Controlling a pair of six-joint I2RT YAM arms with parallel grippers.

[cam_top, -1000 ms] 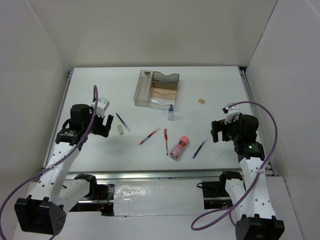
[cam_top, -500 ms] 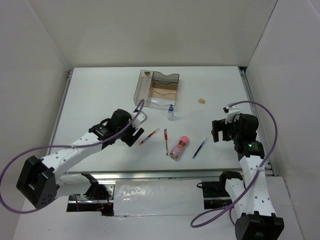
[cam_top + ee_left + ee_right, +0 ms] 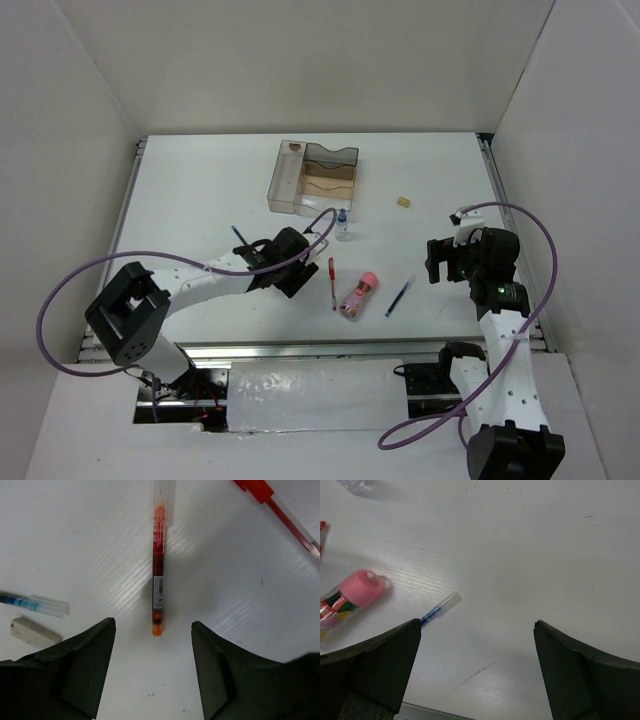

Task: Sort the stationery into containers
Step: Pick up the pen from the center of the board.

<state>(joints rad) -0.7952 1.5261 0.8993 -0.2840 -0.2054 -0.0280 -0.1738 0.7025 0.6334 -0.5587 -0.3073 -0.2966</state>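
My left gripper (image 3: 292, 274) is open and empty, low over the table's middle. In the left wrist view its fingertips (image 3: 104, 630) flank the near, orange end of a red pen (image 3: 159, 575), without touching it. A second red pen (image 3: 332, 283) lies just right of it and also shows in the left wrist view (image 3: 280, 510). A dark-blue pen (image 3: 35, 603) and a beige block (image 3: 35, 632) lie to the left. The pink tube (image 3: 358, 295), another blue pen (image 3: 400, 296), the small bottle (image 3: 342, 225) and a second beige block (image 3: 404, 202) lie apart. My right gripper (image 3: 445, 262) is open and empty. The organizer tray (image 3: 315, 180) stands at the back.
White walls close in the table on three sides. A metal rail runs along the near edge (image 3: 320, 350). In the right wrist view the pink tube (image 3: 355, 597) lies left of the open fingers and the blue pen's tip (image 3: 440, 607) ahead of the gap between them.
My left arm has swung from the left side of the table to the middle and now hangs over the first red pen, hiding it from above. The right arm has not moved.
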